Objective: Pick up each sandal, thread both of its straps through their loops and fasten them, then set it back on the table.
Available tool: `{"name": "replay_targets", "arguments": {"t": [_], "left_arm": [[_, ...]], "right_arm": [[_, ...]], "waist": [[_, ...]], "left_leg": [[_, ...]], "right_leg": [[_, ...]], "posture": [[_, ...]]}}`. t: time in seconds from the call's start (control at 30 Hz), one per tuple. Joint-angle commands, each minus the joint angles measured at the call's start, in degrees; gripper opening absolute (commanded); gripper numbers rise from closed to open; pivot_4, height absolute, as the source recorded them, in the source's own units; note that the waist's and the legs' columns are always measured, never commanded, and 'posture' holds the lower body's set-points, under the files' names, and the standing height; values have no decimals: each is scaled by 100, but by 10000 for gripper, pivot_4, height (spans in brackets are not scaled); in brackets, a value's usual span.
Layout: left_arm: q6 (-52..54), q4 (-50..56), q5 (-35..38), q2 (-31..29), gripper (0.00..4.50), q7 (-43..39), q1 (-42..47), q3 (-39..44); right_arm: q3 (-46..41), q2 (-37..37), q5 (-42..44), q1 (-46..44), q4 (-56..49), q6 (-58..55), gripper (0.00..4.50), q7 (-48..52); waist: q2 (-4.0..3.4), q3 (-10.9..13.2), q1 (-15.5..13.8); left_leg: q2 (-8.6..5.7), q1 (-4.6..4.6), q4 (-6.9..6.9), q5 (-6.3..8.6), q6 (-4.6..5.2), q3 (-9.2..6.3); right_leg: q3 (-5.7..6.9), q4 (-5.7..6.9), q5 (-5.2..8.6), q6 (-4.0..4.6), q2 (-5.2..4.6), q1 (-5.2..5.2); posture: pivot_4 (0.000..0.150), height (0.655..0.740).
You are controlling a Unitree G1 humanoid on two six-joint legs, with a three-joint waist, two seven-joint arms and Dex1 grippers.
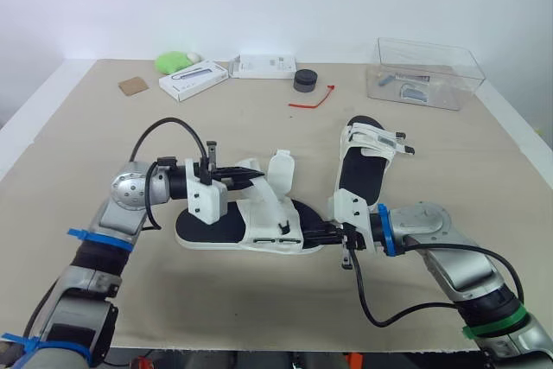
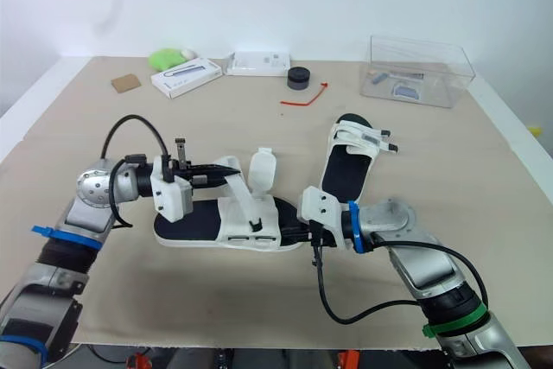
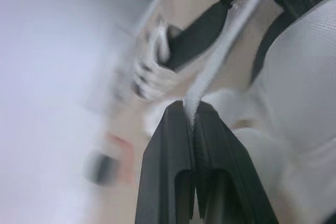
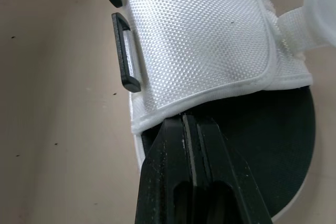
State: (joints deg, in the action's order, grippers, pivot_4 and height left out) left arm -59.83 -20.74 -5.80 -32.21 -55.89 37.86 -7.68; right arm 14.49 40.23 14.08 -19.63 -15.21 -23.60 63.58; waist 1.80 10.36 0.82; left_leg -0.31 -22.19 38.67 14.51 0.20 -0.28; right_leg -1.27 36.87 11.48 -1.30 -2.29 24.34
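Note:
A white-strapped sandal with a black sole point(image 1: 216, 229) lies across the table in front of me, its two black loops point(image 1: 270, 239) on the near side. My left gripper point(image 1: 259, 177) is shut on one of its white straps point(image 3: 226, 51), holding it up above the footbed. My right gripper point(image 1: 322, 232) is shut with its tips on top of the sole point(image 4: 273, 129) at the sandal's right end, just under the white mesh flap point(image 4: 199, 35). The second sandal point(image 1: 367, 162) lies flat to the right, pointing away from me.
Along the far edge stand a clear plastic box point(image 1: 428, 71), a black round object point(image 1: 305, 80), a red tie point(image 1: 313, 99), two white boxes point(image 1: 193, 80) point(image 1: 266, 66), a green object point(image 1: 175, 61) and a brown square point(image 1: 133, 85).

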Motion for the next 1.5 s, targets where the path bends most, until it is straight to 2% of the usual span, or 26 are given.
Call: {"name": "replay_targets", "arguments": {"t": [0.03,0.13,0.2,0.23,0.33,0.57,0.73,0.9,1.0,1.13,1.2,1.27,1.3,1.33,1.47,1.5], "left_arm": [[-1169,-349,-423,-212,994,444,256,-38],[-1255,-497,-496,-399,994,505,280,-390],[-1024,-403,-335,-550,6721,404,155,-672],[-969,-364,-280,-608,8116,391,121,-771],[-411,-146,5,-714,19566,383,32,-853],[1402,1039,1198,-1185,19566,-48,-386,-743],[1225,1512,938,-1451,19566,-53,-700,-597],[1591,1613,1129,-1632,19566,12,-1001,-309],[3627,2249,2543,-1836,19566,-74,-1363,23],[7443,3382,5161,-2710,19566,-338,-1868,291],[9027,3641,6518,-2966,19566,-162,-1859,444],[10007,3750,7389,-2966,19566,107,-1772,563],[10406,3778,7651,-2919,24634,289,-1775,561],[10683,3833,7826,-2852,26434,418,-1787,566],[11384,3869,8241,-2425,43092,1041,-1645,620],[11551,3878,8298,-2349,44355,1123,-1586,612]], "right_arm": [[66,-1,-23,-55,33,120,0,92],[86,-9,-23,-88,91,154,0,114],[103,-15,-30,-111,118,176,0,120],[106,-17,-32,-117,125,182,0,122],[99,-10,-36,-115,147,205,0,145],[100,19,-48,-119,216,277,0,226],[152,-14,-53,-194,327,335,0,312],[192,-44,-78,-292,478,418,0,406],[190,-59,-77,-363,562,437,0,457],[175,-65,-93,-392,635,470,0,509],[172,-77,-102,-407,658,472,0,521],[178,-94,-114,-423,680,478,0,517],[183,-104,-119,-433,689,477,0,514],[186,-114,-126,-442,696,474,0,508],[184,-129,-154,-454,703,474,0,497],[183,-130,-159,-454,703,474,0,492]], "waist": [[0,0,4],[0,0,23],[0,0,28],[0,0,29],[0,0,33],[0,0,45],[0,0,39],[0,0,40],[0,0,58],[3,3,65],[7,6,69],[6,6,59],[7,6,58],[7,6,58],[7,6,49],[8,7,47]], "left_leg": [[0,1,0,0,1,1],[0,0,0,0,1,2],[1,-1,-1,0,1,1],[1,-1,-1,0,1,1],[1,0,-1,0,1,1],[5,-1,0,0,1,-3],[7,0,0,0,1,-4],[9,4,0,-1,3,-2],[11,3,0,-1,2,-2],[22,3,-1,-1,2,-5],[24,6,-2,-1,2,-8],[27,8,-2,-1,3,-13],[27,9,-2,-1,2,-14],[30,10,-2,-1,2,-16],[31,13,-4,-1,2,-17],[31,12,-4,-1,2,-18]], "right_leg": [[-1,0,-1,-1,0,0],[-1,0,0,-2,1,0],[-1,0,0,-2,3,0],[-1,0,0,-3,3,0],[-1,1,0,-3,4,0],[1,2,1,-4,8,0],[1,2,2,-3,10,1],[1,2,1,-1,13,-1],[1,3,1,0,15,1],[4,4,4,-1,20,3],[5,7,8,3,25,2],[10,8,10,5,27,0],[11,9,10,6,29,0],[12,9,10,6,32,0],[11,13,14,13,37,0],[11,13,13,16,39,0]], "posture": [[1500,7400],[1500,7400],[1500,7400],[1500,7400],[1500,7400],[1500,7400],[1500,7400],[1500,7400],[1500,7400],[1500,7400],[1500,7400],[1500,7400],[1500,7400],[1500,7400],[1500,7400],[1500,7400]]}}
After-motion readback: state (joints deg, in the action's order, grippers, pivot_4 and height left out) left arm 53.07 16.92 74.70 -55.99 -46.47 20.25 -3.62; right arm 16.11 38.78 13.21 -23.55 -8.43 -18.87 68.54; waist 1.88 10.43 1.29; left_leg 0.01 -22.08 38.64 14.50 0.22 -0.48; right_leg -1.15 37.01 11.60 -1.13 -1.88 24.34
